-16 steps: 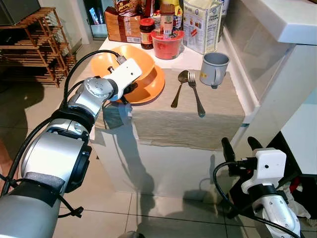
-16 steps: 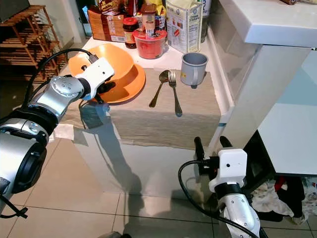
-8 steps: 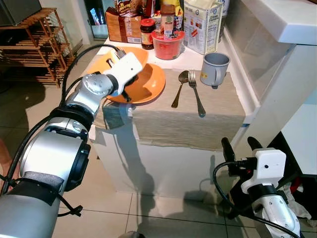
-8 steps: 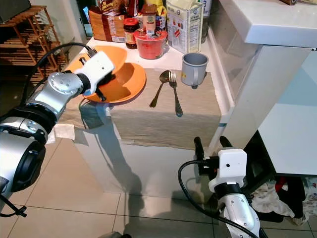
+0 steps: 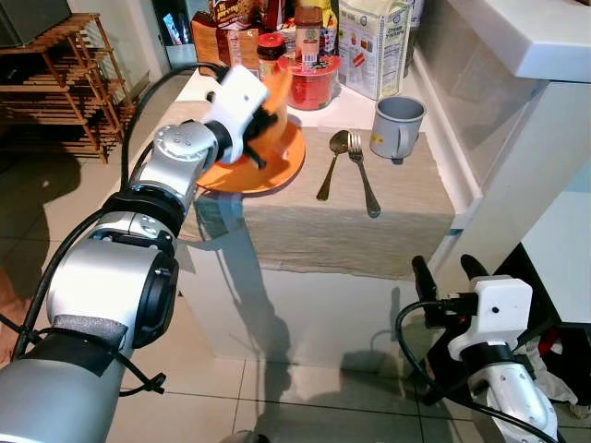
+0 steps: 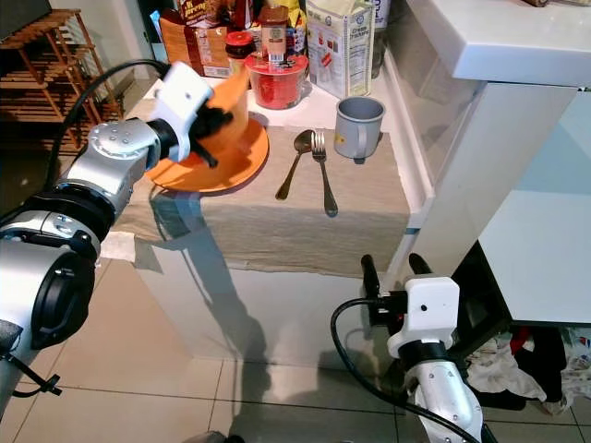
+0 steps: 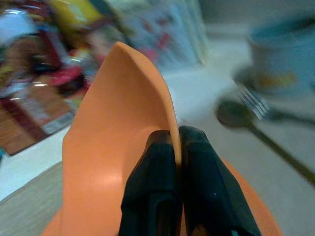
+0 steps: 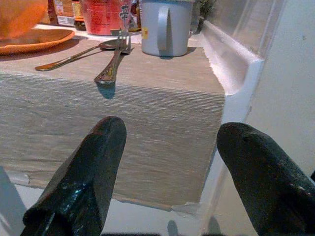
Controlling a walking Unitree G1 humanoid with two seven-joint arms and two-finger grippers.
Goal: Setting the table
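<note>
An orange bowl (image 5: 275, 97) hangs tilted on edge just above the orange plate (image 5: 273, 173) on the beige placemat (image 5: 351, 231). My left gripper (image 7: 175, 141) is shut on the bowl's rim, pinching it between both fingers. To the right of the plate lie a spoon (image 5: 330, 166) and a fork (image 5: 360, 173), with a grey mug (image 5: 397, 125) behind them. My right gripper (image 8: 167, 147) is open and holds nothing. It hangs low in front of the counter's right corner, below the placemat's edge.
A red container (image 5: 309, 83), a milk carton (image 5: 374, 37) and jars crowd the back of the counter. A white ledge (image 5: 545, 41) rises at the right. A wooden rack (image 5: 55, 83) stands at the left over tiled floor (image 5: 277, 406).
My left gripper has lifted the bowl off the plate and tipped it up on edge. The right arm has stayed put.
</note>
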